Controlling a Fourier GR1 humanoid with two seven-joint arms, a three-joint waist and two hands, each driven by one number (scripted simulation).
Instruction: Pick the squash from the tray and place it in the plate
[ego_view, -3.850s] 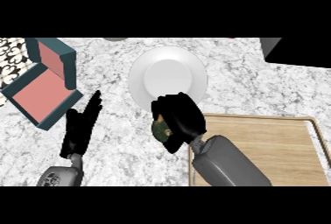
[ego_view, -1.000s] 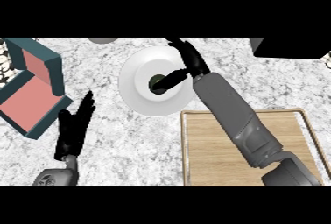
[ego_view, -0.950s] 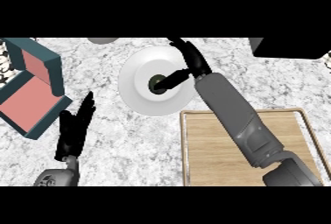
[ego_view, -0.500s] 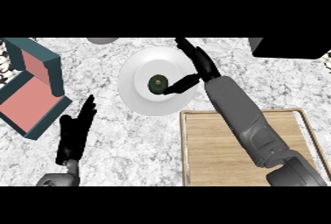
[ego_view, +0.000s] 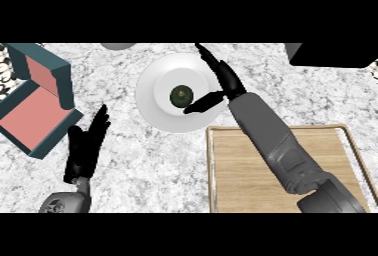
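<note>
The squash (ego_view: 180, 94) now lies alone at the middle of the plate (ego_view: 159, 115), let go by the right hand (ego_view: 220, 82), whose fingers have spread straight above it, so the placing looks done. The left hand (ego_view: 85, 147) rests open beside the plate, leaving bare counter (ego_view: 148, 165) and tray (ego_view: 244, 185) for withdrawal.

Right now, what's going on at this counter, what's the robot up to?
The robot is finishing a move of a squash from the wooden tray to the white plate. The squash lies on the plate, and nothing shows on the bare part of the tray. The right hand is over the plate's right side, its fingers straight and its thumb beside the squash, not curled round it. The left hand rests open at the lower left, fingers up.
</note>
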